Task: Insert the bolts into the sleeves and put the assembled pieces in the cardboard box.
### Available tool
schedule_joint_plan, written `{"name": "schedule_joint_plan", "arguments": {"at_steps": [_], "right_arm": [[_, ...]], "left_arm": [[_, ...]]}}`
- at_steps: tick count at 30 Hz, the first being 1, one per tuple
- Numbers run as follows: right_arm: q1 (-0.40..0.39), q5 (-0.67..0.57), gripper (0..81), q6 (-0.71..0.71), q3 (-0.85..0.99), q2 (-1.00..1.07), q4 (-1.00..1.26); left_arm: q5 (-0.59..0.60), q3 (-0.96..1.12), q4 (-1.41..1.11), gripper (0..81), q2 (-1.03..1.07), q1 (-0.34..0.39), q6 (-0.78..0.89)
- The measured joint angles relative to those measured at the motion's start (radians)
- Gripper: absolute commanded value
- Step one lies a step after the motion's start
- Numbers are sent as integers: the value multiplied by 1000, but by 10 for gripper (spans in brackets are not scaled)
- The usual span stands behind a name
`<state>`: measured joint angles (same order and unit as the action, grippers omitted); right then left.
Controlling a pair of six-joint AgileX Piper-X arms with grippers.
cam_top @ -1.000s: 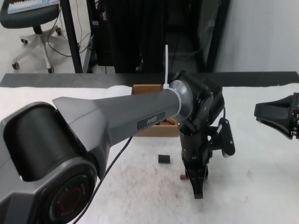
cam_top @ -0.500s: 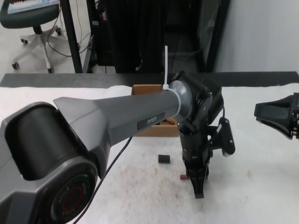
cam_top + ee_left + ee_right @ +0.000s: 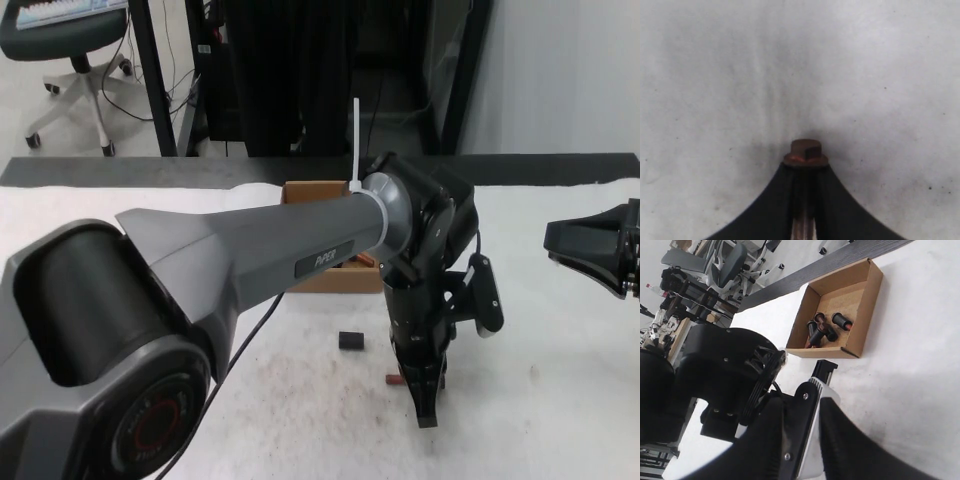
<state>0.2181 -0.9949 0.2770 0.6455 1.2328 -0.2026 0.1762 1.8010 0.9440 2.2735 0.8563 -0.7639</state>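
The left claw [image 3: 805, 175] is clamped on a bolt [image 3: 806, 151], and the bolt's head sticks out past the fingertips. The claw points down, very low over the tabletop [image 3: 560, 400]. A black sleeve [image 3: 351, 341] lies near, between the claw and the cardboard box [image 3: 310, 191], probably as the bolt's next partner. The box already holds assembled pieces [image 3: 822, 330]. The right claw [image 3: 801, 407] is off to the side with its fingers apart, which leaves room for the other arm.

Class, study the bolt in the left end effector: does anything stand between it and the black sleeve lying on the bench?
Nothing visible does. The left end effector grips the bolt down at the bench. The sleeve lies apart from it, with bare bench surface between them.
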Motion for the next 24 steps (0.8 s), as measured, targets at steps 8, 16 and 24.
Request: {"name": "schedule_joint_plan", "arguments": {"at_steps": [8,16,24], "right_arm": [[0,-29,249,34,0,0,0],[0,-108,249,122,-2,-13,16],[-79,-111,183,186,-4,-92,243]], "left_arm": [[-64,-12,2,2,-54,-4,35],[-126,-12,35,2,-255,-107,144],[-6,-123,74,2,-483,-317,320]]}}
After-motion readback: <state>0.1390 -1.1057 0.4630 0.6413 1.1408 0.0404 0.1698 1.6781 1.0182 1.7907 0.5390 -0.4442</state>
